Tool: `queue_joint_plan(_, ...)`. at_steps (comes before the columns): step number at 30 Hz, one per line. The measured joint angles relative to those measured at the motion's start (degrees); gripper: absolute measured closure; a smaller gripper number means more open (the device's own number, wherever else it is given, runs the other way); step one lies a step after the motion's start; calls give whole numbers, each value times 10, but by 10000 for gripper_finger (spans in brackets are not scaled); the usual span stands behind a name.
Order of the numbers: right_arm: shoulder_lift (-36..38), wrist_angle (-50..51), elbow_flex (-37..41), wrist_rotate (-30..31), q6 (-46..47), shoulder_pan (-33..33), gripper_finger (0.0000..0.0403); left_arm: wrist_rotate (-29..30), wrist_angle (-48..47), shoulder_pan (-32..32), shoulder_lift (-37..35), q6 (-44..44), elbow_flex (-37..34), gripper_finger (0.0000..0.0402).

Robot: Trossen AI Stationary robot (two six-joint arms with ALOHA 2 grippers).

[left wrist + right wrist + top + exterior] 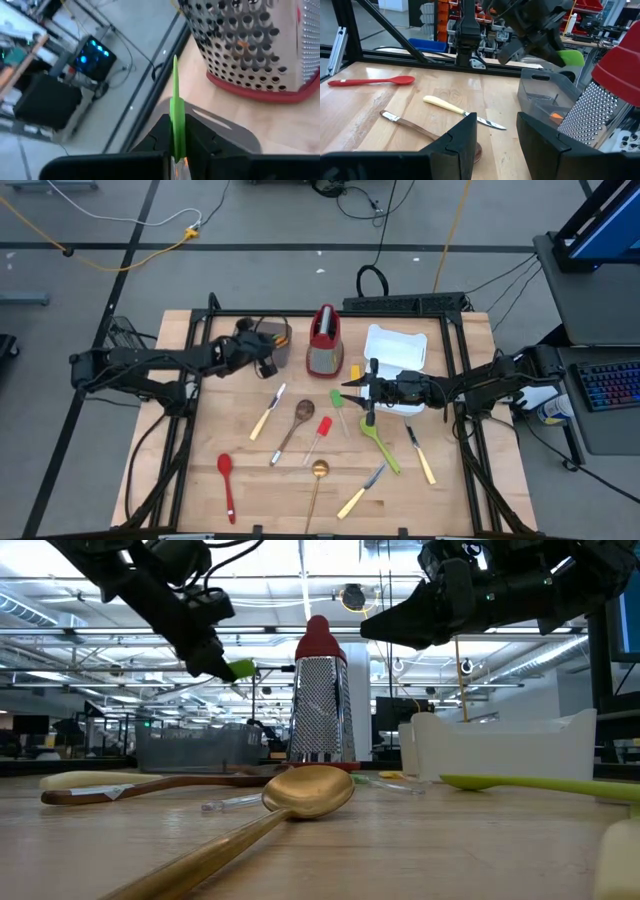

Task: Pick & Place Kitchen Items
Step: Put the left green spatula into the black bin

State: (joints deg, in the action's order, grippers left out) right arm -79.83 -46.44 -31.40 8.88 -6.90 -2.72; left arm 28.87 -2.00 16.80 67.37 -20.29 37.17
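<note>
wood tabletop (250,480) fills mid-frame, where our left gripper (176,150) pinches a slim green utensil (176,112) over the brown bin (278,335) at upper left, likely for dropping, while our right gripper (495,142), spread empty, waits by the white tray (395,345).

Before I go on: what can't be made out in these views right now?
- Green utensil in the left gripper: its lower end is hidden between the fingers, left wrist view.
- Brown bin contents: only an orange bit shows, right wrist view.
- Gold spoon: handle cut off by the low view's bottom edge.
</note>
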Motion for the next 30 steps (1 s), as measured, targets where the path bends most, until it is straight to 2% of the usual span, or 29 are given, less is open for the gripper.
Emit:
queue_joint_plan(7,0,0,0,0,-2,0,271,-70,13,56,5,-41,0,369)
queue_joint_plan(13,0,0,0,0,-2,0,271,-99,14,100,52,-32,0,368)
queue_joint_plan(21,0,0,0,0,-3,0,271,-91,26,135,139,-40,0,367)
queue_joint_plan(30,0,0,0,0,-5,0,271,-90,35,165,200,-37,0,366)
